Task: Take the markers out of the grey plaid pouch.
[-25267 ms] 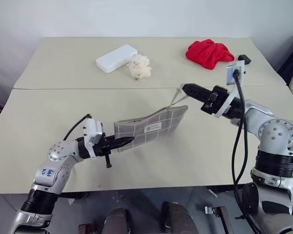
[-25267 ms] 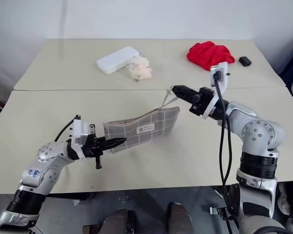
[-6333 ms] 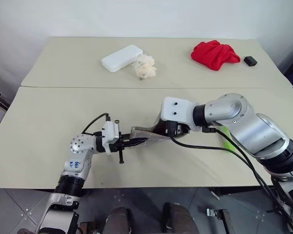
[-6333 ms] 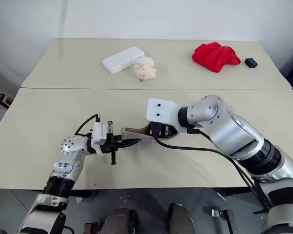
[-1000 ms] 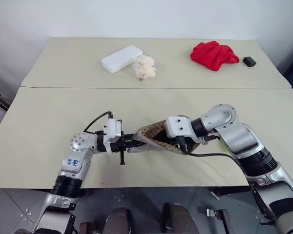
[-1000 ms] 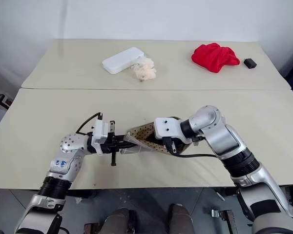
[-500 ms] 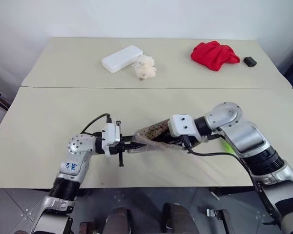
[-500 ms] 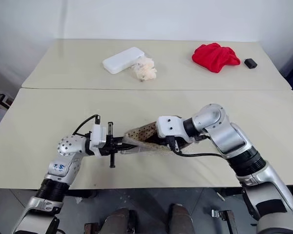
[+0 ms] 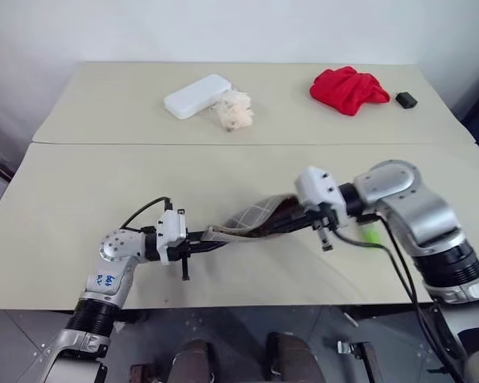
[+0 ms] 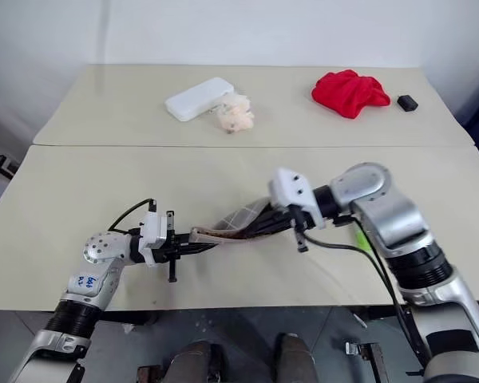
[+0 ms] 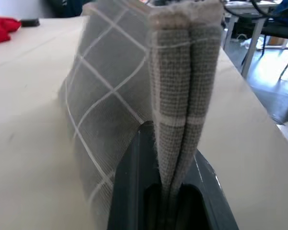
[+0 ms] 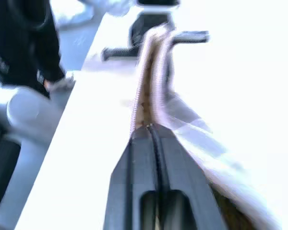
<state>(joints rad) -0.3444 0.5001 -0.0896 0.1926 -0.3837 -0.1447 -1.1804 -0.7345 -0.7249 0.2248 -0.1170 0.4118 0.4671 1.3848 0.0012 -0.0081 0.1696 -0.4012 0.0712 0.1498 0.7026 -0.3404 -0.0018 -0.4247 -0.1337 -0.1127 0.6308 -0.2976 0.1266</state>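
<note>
The grey plaid pouch (image 9: 255, 217) hangs from my left gripper just above the near table. My left gripper (image 9: 201, 240) is shut on its left end, and the left wrist view shows the folded fabric (image 11: 110, 96) pinched between the fingers (image 11: 132, 191). My right gripper (image 9: 290, 217) is shut inside the pouch's open mouth. In the right wrist view the pouch's rim (image 12: 145, 76) runs on from the closed fingertips (image 12: 139, 143). A lime-green marker (image 9: 369, 234) lies on the table behind my right forearm, partly hidden.
On the far table lie a white box (image 9: 194, 96), a cream crumpled lump (image 9: 233, 110), a red cloth (image 9: 348, 88) and a small black object (image 9: 405, 99). A seam (image 9: 144, 144) divides the two tables.
My right gripper has drawn back to the right and up, and its fingers have closed. The pouch is now pulled longer and flatter. My left gripper has shifted left and down.
</note>
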